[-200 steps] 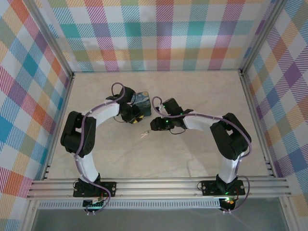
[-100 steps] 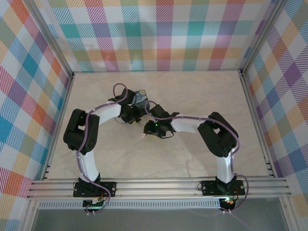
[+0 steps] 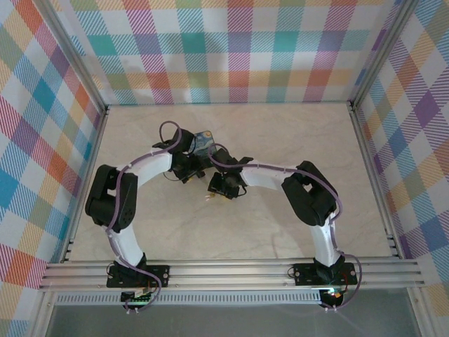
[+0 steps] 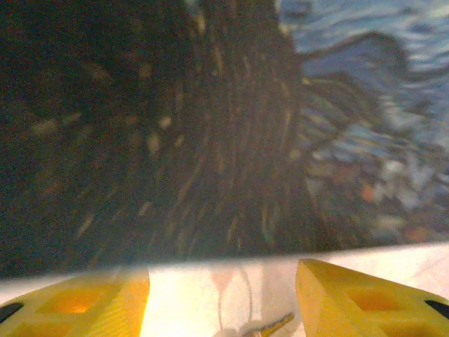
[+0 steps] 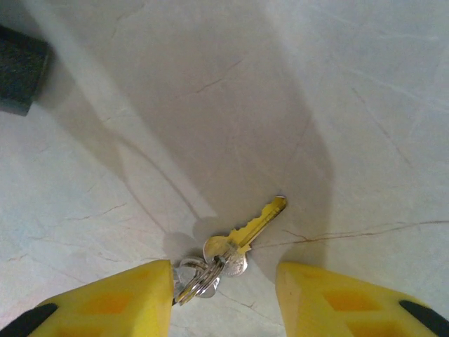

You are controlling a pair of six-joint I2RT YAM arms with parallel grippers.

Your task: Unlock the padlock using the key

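Both spread apart: left end effector (image 4: 223, 298) at the painted box (image 4: 351, 140), right end effector (image 5: 224, 295) over the key (image 5: 247, 234).

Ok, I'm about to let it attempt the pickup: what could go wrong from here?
The key lies flat on the table between the fingers of the open right hand; thin metal like that may slip out, or the tips may scrape the surface.
It shares a ring with what looks like another key, so the hand might pinch the ring or the wrong one.
From above, the left hand sits close to the right one by the box; the arms could bump.
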